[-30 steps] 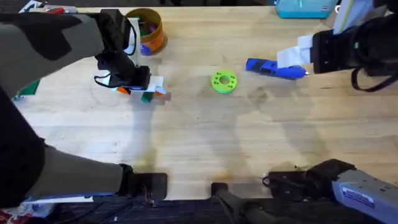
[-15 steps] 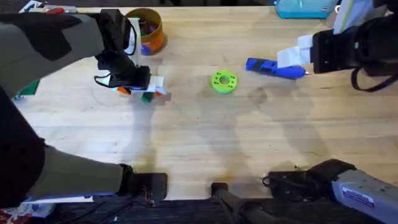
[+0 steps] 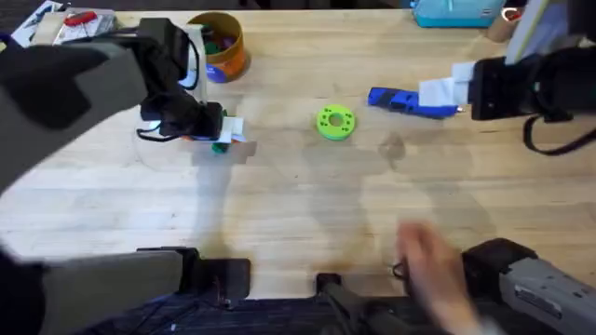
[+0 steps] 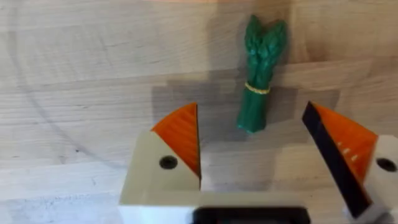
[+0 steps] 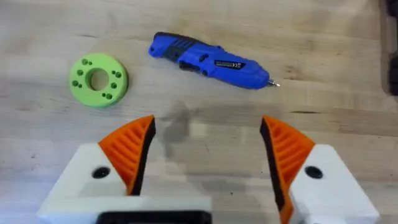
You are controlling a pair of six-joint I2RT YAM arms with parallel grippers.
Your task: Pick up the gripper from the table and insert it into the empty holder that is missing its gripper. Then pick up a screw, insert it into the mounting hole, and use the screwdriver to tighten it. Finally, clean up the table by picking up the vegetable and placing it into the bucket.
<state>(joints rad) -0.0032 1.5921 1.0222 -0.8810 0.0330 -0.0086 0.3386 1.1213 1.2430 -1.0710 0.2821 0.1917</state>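
A blurred hand (image 3: 438,270) reaches in at the near edge of the pale wooden table (image 3: 298,214), close to the right arm's base. Farther out on the left, the left gripper (image 4: 255,163) hangs just above the vegetable (image 4: 259,74), its white fingers with orange ribbed pads (image 4: 181,140) spread wide and holding nothing; the vegetable, a slim dark-green toy asparagus bundle tied with a thin yellow band, lies flat on the wood with its stalk end between the pads, touching neither. Near the middle of the table sits a lime-green ring-shaped disc (image 3: 335,122) dotted with small holes. Just to its right lies the screwdriver (image 5: 210,60), a bright blue, pen-shaped plastic tool with a dark grip section, a thin metal tip and a strip of white lettering too small to read. The right gripper (image 5: 206,155) hovers beside it, fingers wide apart and empty. At the far left, the bucket (image 3: 218,44), a round orange-yellow tub with a blue label, stands upright with small coloured pieces inside. A light-blue case (image 3: 456,12) rests at the far edge.
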